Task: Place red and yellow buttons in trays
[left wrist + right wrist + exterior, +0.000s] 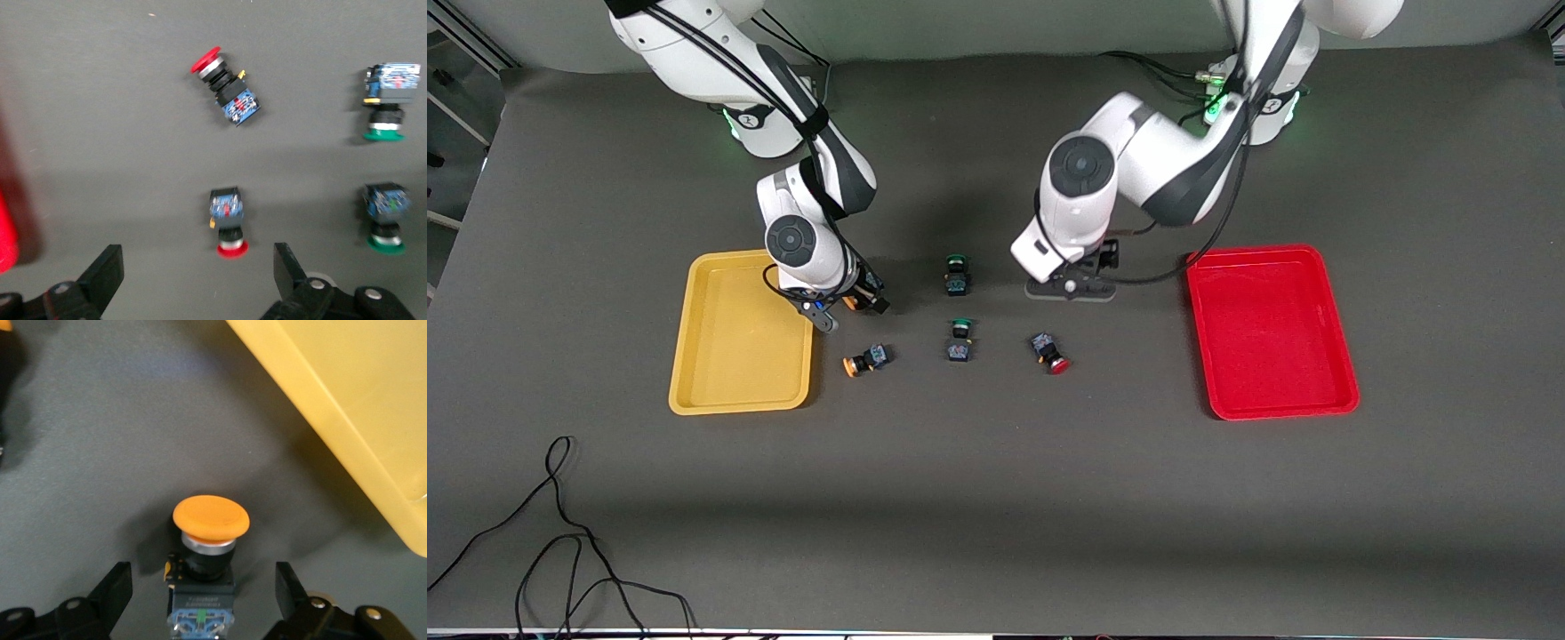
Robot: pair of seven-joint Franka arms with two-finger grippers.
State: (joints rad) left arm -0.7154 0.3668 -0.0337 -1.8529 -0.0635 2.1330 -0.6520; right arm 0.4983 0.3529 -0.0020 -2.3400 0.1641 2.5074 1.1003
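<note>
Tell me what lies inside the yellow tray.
The yellow tray shows no button on its visible floor. The right end effector, open around a yellow button beside it, covers one corner.

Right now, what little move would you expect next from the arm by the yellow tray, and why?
Probably the right gripper shuts. Its jaws stand open on either side of an orange-capped button lying on the table beside the yellow tray, not yet touching it. The left gripper hangs open over a red-capped button, so it looks set for the same.
</note>
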